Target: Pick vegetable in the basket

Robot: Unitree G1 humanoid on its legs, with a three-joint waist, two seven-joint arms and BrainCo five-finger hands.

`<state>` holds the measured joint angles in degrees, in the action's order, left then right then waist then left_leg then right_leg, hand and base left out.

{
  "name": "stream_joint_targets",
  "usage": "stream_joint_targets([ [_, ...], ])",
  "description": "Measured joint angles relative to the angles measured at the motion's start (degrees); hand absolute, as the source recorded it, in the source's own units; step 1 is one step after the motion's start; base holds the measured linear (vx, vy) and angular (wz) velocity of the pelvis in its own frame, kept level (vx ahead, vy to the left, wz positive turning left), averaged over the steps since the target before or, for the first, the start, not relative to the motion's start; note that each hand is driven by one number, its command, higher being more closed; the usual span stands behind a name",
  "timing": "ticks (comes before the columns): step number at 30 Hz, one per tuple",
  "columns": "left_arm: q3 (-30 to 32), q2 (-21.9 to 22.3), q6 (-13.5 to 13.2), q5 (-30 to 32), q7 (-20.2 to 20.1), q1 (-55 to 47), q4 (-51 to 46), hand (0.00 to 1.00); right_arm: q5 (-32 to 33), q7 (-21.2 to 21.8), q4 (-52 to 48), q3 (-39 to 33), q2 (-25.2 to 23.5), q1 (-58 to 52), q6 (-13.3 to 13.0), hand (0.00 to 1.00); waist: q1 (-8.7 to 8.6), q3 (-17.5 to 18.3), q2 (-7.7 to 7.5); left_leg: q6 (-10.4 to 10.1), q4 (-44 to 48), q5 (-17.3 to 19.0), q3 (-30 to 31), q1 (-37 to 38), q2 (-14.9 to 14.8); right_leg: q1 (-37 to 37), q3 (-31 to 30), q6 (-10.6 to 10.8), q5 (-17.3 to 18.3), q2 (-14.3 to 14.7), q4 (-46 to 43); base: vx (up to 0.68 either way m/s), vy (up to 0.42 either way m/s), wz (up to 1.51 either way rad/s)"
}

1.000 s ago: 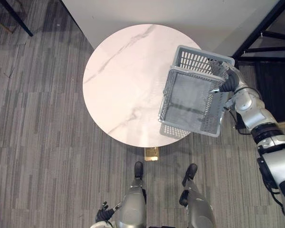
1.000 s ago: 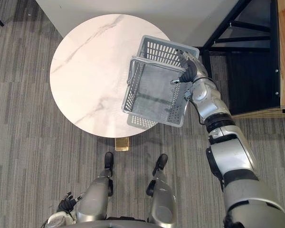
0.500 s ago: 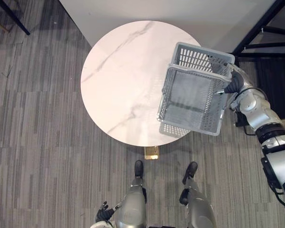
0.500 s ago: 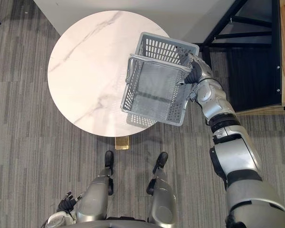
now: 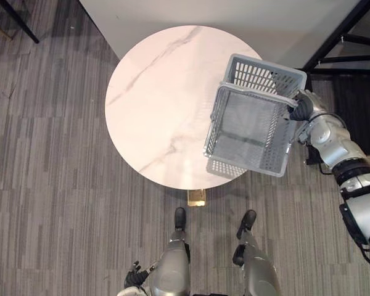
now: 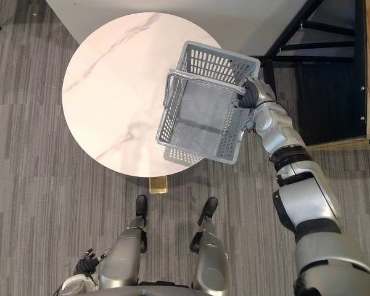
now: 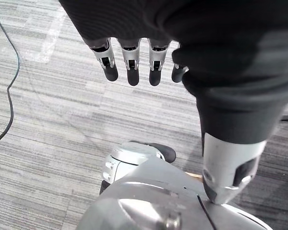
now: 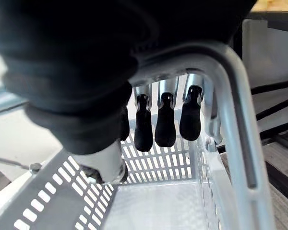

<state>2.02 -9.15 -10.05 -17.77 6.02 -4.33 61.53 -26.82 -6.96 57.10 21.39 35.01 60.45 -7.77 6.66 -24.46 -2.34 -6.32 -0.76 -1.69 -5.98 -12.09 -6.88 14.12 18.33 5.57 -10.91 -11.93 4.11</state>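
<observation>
Basket [image 5: 259, 75] barely drifted, empty; right robot hand [image 5: 300, 110] hooks its handle [image 8: 234, 100]. I'd lower it level onto worktop [image 5: 154, 105], slowly.

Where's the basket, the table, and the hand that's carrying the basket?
basket [image 5: 259, 75], left eye view, on its slotted far wall.
table [image 5: 154, 105], left eye view, on the bare marble top.
right hand [image 5: 301, 110], left eye view, on its dark cover beside the basket's rim.

Basket [image 5: 259, 75]: covers the table [image 5: 154, 92] rim at 4 o'clock.
Right hand [image 5: 300, 111], 3 o'clock: in the eye views, fingers at the handle's end.
Black frame [image 5: 333, 37], 2 o'clock: cut by the picture's edge.
Left hand [image 5: 133, 279], 7 o'clock: too small there to read.
</observation>
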Motion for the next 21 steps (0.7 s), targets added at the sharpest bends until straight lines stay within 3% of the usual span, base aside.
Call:
stream_joint_targets([
  [8,-0.16,0.09,0.14,0.00,0.07,0.81,0.00,0.00,-1.56,0.64,-0.02,3.56,-0.07,1.62,0.00,1.00,0.24,-0.32,0.55,-0.07,0.00,-0.03,-0.25,0.22,-0.73,-0.01,-0.53,0.00,-0.01,0.72,-0.02,0.01,-0.001,-0.01],
  [15,0.14,0.12,0.46,0.20,0.10,0.87,-0.14,0.00,-4.86,4.15,-3.97,9.89,-0.06,1.45,-0.26,1.00,0.41,-0.27,0.47,-0.24,0.03,0.12,-1.22,2.79,-0.91,-1.96,-1.68,0.01,-0.01,0.89,0.01,0.00,0.005,-0.06],
  [19,0.54,0.18,0.72,0.74,0.16,0.80,-0.13,0.00,-6.05,5.82,-10.31,13.00,0.01,-1.70,-0.48,1.00,-0.15,0.06,-0.07,-0.34,-0.07,0.19,-1.41,5.28,-0.98,-4.35,-1.83,0.02,0.00,1.01,0.21,-0.01,0.008,-0.03],
  [21,1.02,-0.05,0.77,1.07,0.25,0.58,-0.08,0.00,-6.60,7.34,-14.16,14.75,0.05,-4.01,-0.50,1.00,-0.34,1.36,-1.28,-0.37,-0.06,0.20,-1.68,5.84,-1.02,-4.75,-2.13,0.02,0.00,1.10,0.33,-0.01,0.007,-0.07],
])
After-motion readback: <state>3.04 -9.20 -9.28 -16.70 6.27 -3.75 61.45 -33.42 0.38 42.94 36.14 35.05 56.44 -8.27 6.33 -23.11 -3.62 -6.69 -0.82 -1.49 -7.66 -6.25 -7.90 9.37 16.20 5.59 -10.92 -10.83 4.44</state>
